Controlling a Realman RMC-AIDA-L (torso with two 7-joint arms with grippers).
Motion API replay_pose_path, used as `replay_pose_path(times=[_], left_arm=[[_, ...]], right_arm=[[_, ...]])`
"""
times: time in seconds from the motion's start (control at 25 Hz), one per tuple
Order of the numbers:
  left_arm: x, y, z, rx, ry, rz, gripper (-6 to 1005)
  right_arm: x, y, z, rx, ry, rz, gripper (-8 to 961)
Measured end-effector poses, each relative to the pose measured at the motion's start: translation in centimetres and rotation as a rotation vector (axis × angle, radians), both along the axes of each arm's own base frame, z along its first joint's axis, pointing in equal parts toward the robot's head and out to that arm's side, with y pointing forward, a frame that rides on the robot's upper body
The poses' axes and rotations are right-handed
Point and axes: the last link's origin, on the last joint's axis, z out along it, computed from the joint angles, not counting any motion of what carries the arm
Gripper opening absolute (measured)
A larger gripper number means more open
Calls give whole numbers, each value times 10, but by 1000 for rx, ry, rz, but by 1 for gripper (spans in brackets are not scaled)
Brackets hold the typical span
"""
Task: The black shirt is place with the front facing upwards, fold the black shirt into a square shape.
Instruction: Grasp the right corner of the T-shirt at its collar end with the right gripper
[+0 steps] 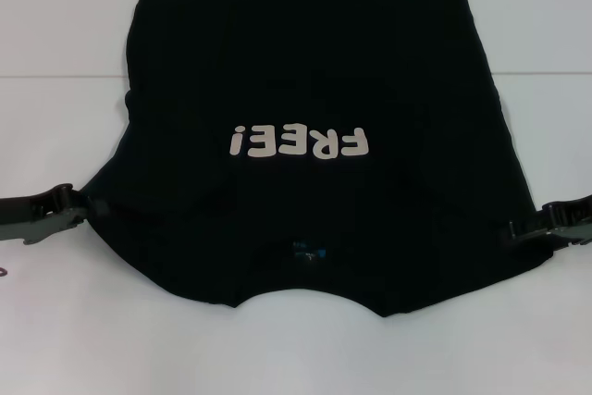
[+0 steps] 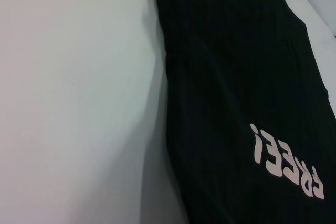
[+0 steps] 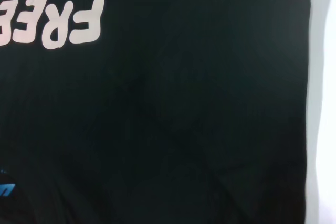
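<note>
A black shirt (image 1: 314, 90) lies front-up on a white table (image 1: 55, 16), collar end nearest the robot, hem running off the far edge of view. Off-white "FREE!" lettering (image 1: 301, 141) reads upside down from the robot's side; a small blue neck label (image 1: 313, 252) sits just inside the collar. L gripper (image 1: 79, 205) is low at the shirt's left edge, approx. at shoulder level, fingers pinched on the cloth. R gripper (image 1: 527, 228) mirrors it at the right edge, also clamped on fabric. Both sides look drawn inward, w/ the shirt narrower toward the far end.
</note>
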Motion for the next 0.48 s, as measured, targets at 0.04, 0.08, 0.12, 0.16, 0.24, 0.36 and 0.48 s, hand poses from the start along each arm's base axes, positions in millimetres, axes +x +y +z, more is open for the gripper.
replay_pose_path(times=[0.04,0.08,0.12,0.16,0.24,0.36,0.48], left_arm=[[0,0,0,1,0,0,27],[0,0,0,2,0,1,27],[0,0,0,3,0,1,27],[0,0,0,3,0,1,27],[0,0,0,3,0,1,27],[0,0,1,5,-1,2,27],[0,0,1,5,-1,2,27]], right_arm=[[0,0,0,0,0,0,812],[0,0,0,0,0,0,811],[0,0,0,-1,1,-1,810],[0,-1,-1,-3,2,-2,809],[-1,-1,-3,-9,4,1,806],[-3,0,-5,-15,6,6,803],[-5,1,-6,-17,8,11,800]])
